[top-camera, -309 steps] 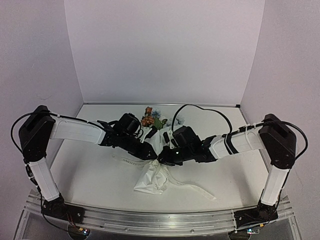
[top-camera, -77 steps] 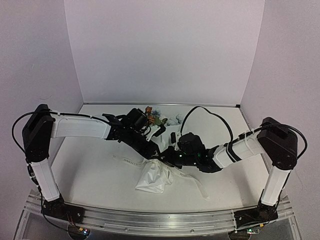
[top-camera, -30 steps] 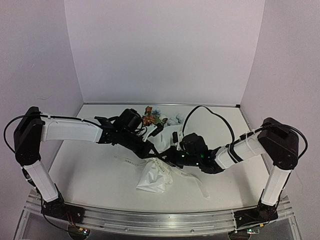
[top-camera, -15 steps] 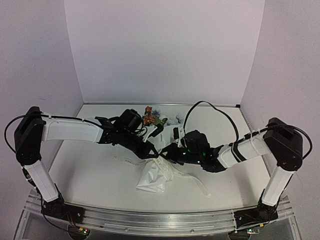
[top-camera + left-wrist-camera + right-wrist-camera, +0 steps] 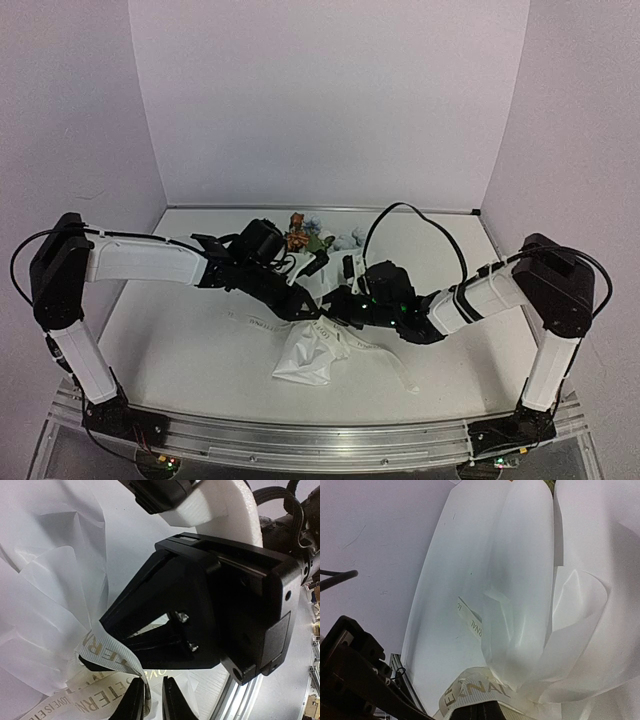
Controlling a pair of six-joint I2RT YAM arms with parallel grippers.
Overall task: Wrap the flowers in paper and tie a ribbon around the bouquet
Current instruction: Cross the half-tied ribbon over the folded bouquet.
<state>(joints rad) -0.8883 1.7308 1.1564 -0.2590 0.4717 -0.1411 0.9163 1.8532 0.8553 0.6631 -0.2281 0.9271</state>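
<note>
The bouquet lies mid-table: a white paper cone whose narrow end points at me, with orange and pale flowers at its far end. Both grippers meet over the cone's middle. My left gripper has its jaws a little apart, and the gold-lettered ribbon hangs against one fingertip. My right gripper is shut on the ribbon, which loops over its tips. Its black fingers fill the left wrist view. Ribbon tails trail left and right on the table.
Crinkled paper fills the right wrist view. Lavender walls stand close on three sides. The metal rail with both arm bases runs along the near edge. The right arm's black cable arcs over the back of the table.
My left gripper's jaws have parted a little where they were shut. The right gripper has shifted slightly left and stays shut on the ribbon. The bouquet has not moved.
</note>
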